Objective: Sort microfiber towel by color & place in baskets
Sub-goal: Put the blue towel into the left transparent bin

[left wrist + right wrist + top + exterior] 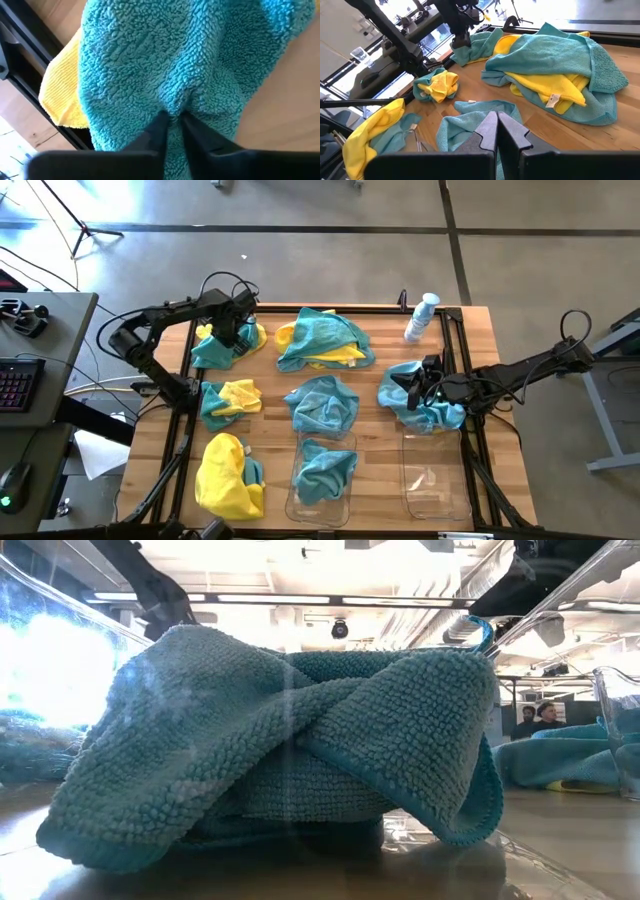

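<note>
Teal and yellow towels (323, 340); clear baskets (436, 485)

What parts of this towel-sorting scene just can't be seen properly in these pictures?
- Low view: one teal towel fills the picture, hiding almost all of the table behind it.
- Left wrist view: the yellow cloth is mostly covered by the teal cloth that the left end effector pinches.
- High view: the empty basket is see-through, its rim faint.
- High view: the spray bottle label is too small to read.
</note>
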{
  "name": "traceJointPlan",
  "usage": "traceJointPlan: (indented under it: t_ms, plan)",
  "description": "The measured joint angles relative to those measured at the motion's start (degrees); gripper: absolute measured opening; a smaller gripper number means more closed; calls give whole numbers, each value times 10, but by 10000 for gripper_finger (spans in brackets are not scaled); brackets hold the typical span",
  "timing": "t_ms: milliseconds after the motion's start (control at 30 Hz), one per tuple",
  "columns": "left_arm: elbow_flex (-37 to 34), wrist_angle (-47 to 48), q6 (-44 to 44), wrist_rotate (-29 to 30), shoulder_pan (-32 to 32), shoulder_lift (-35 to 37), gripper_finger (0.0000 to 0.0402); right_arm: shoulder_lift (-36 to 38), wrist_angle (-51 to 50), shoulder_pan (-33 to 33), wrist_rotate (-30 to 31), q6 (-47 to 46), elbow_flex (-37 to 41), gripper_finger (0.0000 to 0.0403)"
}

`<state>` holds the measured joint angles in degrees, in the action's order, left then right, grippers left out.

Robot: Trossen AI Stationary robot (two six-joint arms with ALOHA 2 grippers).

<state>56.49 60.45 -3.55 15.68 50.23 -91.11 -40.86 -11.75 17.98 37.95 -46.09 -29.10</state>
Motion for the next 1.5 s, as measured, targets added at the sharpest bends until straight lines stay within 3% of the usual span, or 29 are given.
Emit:
traceJointPlan:
  t_ms: [200,400,733,1167,1500]
  plan:
    - [0,14,-21,-1,-15,42,3,0,-4,0,0,0,0,0]
    - [4,48,-64,-16,-55,149,1,0,-33,0,0,0,0,0]
    - [96,76,-189,-33,-175,258,0,0,-66,0,0,1,0,0]
    - [235,79,-353,34,-419,228,0,0,-92,0,-20,15,0,0]
    - [354,79,-434,77,-596,102,0,0,-139,0,-51,16,0,0]
